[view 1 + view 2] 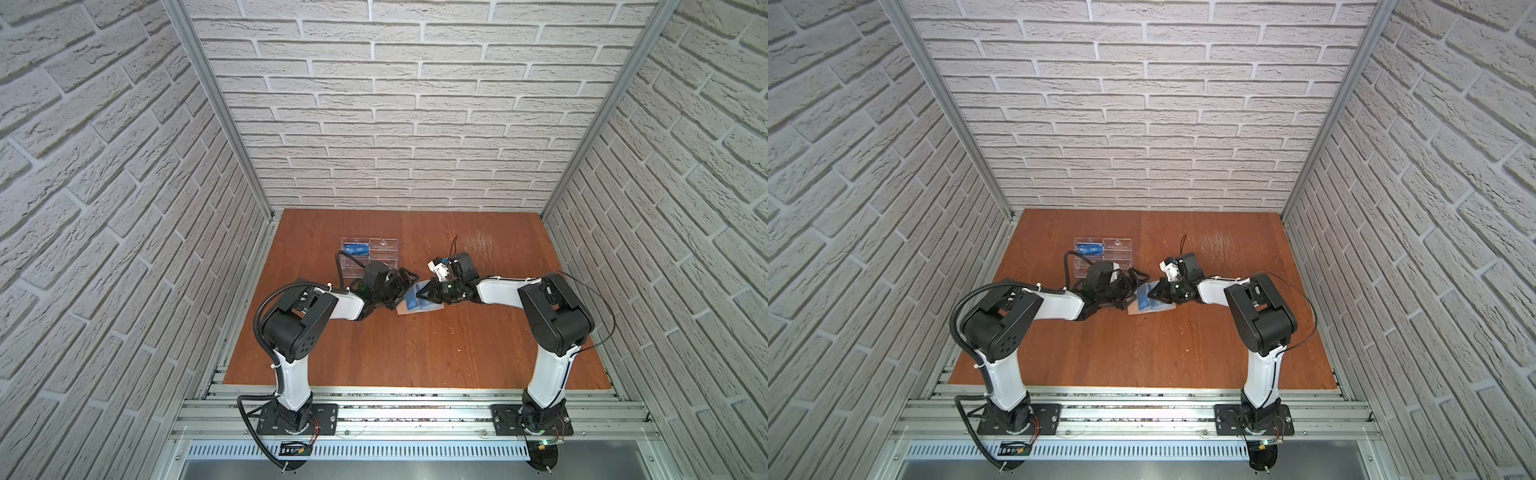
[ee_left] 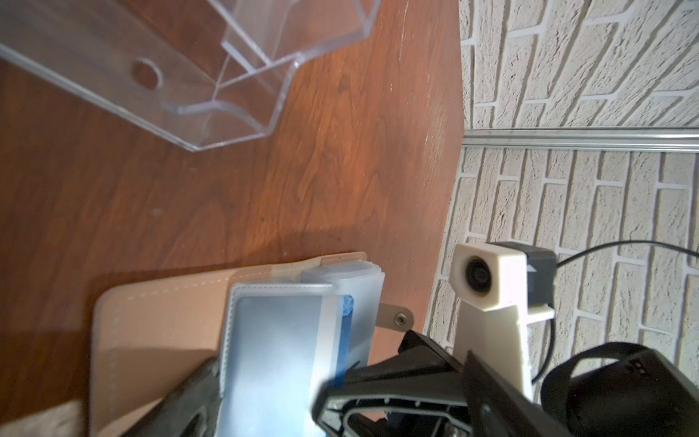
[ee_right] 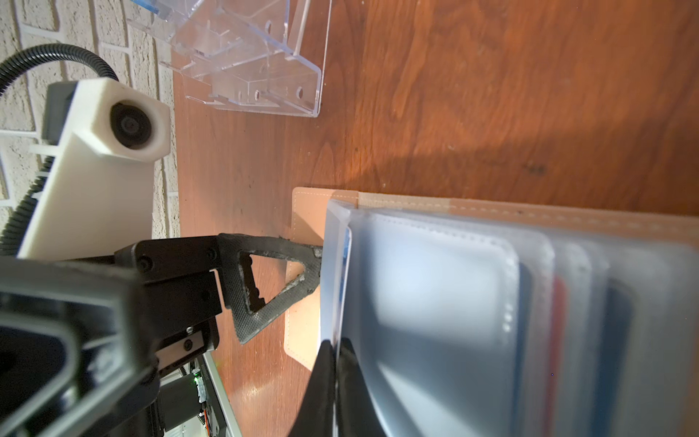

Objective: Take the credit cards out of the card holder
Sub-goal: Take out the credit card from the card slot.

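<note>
Arm [image 1: 498,291] on right folded inward, end effector [image 1: 419,296] pinching card holder [image 1: 430,308]

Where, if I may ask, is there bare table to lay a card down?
Free: the wide strip of table between its near edge and the card holder, and the far right corner. Crowded: the middle, where the left gripper and right gripper meet at the holder, near the acrylic rack.

The left arm [image 1: 293,374] and right arm [image 1: 548,374] rise from bases at the near edge of the table [image 1: 415,357], elbows bent outward and forearms reaching inward to meet near its middle. The left gripper [image 1: 402,291] has its jaws spread wide. The right gripper [image 1: 419,296] faces it, tilted down, jaws pressed together.
</note>
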Tool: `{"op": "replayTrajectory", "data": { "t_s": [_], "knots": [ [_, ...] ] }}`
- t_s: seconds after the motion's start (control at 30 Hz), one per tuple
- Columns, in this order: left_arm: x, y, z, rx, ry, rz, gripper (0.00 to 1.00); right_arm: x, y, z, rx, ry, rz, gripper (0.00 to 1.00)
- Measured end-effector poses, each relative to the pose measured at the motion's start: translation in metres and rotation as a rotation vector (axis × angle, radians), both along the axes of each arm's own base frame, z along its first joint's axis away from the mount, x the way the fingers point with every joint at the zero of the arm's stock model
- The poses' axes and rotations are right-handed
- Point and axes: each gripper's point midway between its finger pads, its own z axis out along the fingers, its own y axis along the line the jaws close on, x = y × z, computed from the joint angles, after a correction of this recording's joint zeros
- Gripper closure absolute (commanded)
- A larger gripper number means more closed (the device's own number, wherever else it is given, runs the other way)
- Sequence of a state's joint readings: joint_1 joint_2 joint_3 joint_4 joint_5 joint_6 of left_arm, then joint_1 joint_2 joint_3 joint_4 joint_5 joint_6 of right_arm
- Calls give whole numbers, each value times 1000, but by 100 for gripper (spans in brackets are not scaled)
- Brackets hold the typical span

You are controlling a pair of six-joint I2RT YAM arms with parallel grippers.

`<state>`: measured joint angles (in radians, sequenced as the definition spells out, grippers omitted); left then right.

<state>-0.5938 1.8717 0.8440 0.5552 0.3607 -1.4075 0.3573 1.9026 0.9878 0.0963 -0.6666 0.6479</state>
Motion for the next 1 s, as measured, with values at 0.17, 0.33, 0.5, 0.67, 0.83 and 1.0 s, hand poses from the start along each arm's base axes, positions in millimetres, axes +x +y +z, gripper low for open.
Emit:
{"op": "replayTrajectory", "data": {
  "t_s": [0.17,0.33,0.5,0.67,0.83,1.0],
  "knots": [
    [0,0,0,-2,1,1,2,0,-2,0,14,1,-5,92],
    [0,0,0,-3,1,1,2,1,-3,0,23,5,-12,89],
    [1,-1,0,-9,-4,-1,2,0,-4,0,47,11,-18,88],
    [1,-1,0,-11,-7,-1,2,1,-6,2,74,15,-27,88],
    [1,-1,0,-11,-7,-1,2,2,-6,4,89,18,-32,91],
    [0,-1,0,-12,-8,-1,2,2,-7,4,94,21,-39,91]
  ]
}}
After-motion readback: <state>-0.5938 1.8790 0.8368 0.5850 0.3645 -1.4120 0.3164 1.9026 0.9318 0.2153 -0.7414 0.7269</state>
